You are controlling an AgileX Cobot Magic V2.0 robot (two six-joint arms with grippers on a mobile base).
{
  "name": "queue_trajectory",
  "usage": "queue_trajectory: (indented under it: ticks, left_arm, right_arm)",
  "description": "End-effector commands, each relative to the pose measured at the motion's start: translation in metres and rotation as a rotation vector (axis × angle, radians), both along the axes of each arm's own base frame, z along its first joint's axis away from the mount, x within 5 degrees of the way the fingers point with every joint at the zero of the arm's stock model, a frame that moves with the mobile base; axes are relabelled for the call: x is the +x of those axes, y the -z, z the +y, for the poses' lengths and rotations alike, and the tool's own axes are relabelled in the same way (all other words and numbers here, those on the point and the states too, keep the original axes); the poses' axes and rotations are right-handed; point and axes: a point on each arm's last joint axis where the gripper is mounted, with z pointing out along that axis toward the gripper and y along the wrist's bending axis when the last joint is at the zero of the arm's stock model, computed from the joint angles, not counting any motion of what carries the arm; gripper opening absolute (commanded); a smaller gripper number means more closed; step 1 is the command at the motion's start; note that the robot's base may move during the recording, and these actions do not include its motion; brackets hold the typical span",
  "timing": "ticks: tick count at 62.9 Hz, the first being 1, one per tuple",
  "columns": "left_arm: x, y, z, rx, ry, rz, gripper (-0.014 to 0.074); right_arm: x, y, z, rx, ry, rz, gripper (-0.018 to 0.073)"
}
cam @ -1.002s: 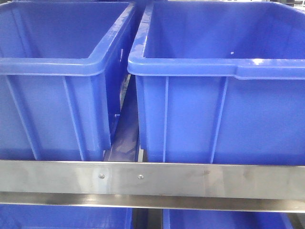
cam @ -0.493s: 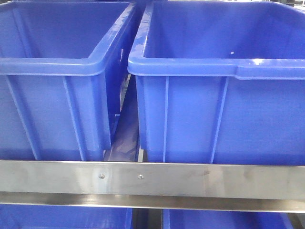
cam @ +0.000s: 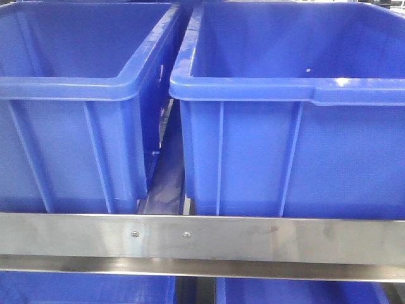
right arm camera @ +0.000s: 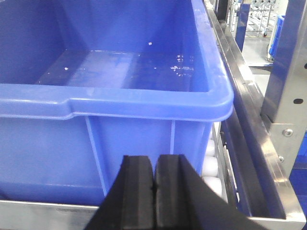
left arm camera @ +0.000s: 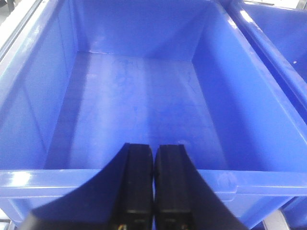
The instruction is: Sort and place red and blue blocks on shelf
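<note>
Your front view: two large blue tubs side by side on the shelf (cam: 202, 239) — left tub (cam: 76, 126), right tub (cam: 291, 139) — a narrow gap between them. The shelf's brushed-metal front rail runs across the lower frame with two small screws near its middle; further blue plastic shows beneath the rail.

Your left wrist view: left gripper (left arm camera: 153, 158), black fingers pressed together with nothing between them, poised at the near rim of the left tub (left arm camera: 134, 100), pointing over its interior. The tub floor you see here is bare blue plastic, lightly scuffed.

Your right wrist view: right gripper (right arm camera: 154, 167), fingers likewise closed flat against each other, empty, level with the front wall of the right tub (right arm camera: 110, 103), below its rim. White rollers (right arm camera: 209, 163) of the shelf track show just beside the tub's right wall, with the steel side frame (right arm camera: 283, 120) beyond.

Red and blue blocks: you cannot see them in any view; their location cannot be told.
</note>
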Motion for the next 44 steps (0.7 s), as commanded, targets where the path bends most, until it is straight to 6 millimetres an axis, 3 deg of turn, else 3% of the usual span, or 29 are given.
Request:
queue_trajectory:
  ticks: [1,44]
  left_arm:
    - [0.0010,-0.0165,-0.0015,-0.032,0.012,-0.099,0.0129]
    - [0.0010,-0.0165,-0.0015,-0.032,0.012,-0.099,0.0129]
  right_arm:
    - [-0.0025,-0.0163,-0.0004,-0.013,0.007,-0.133,0.0067]
    - [-0.0025,-0.0163,-0.0004,-0.013,0.007,-0.133,0.0067]
